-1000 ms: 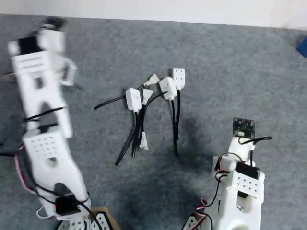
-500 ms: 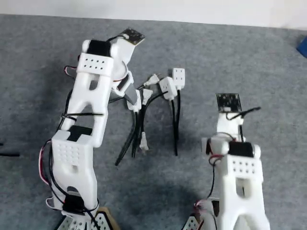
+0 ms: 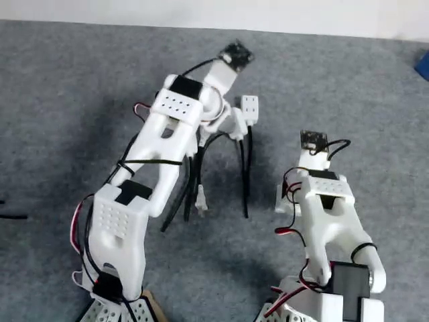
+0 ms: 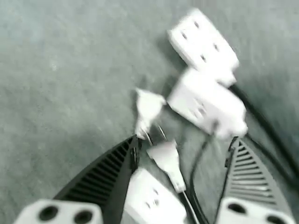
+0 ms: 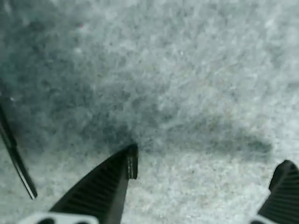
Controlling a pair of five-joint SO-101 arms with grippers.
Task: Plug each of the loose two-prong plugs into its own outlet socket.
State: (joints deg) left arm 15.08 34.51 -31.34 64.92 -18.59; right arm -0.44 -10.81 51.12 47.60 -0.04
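Currently left hand (image 4: 182, 144) spread over plug (image 4: 148, 106), long axis toward hand; right hand (image 5: 205, 168) spread

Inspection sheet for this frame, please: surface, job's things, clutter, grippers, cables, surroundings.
Surface: grey carpet.
Job's things: three white outlet sockets and two loose plugs bunched together; a third plug lies among the cables.
Clutter: blue object at the carpet's edge.
Grippers: left gripper open above the bunch; right gripper open over bare carpet.
Cables: black cables trail from the sockets.
Surroundings: pale strip beyond the carpet.
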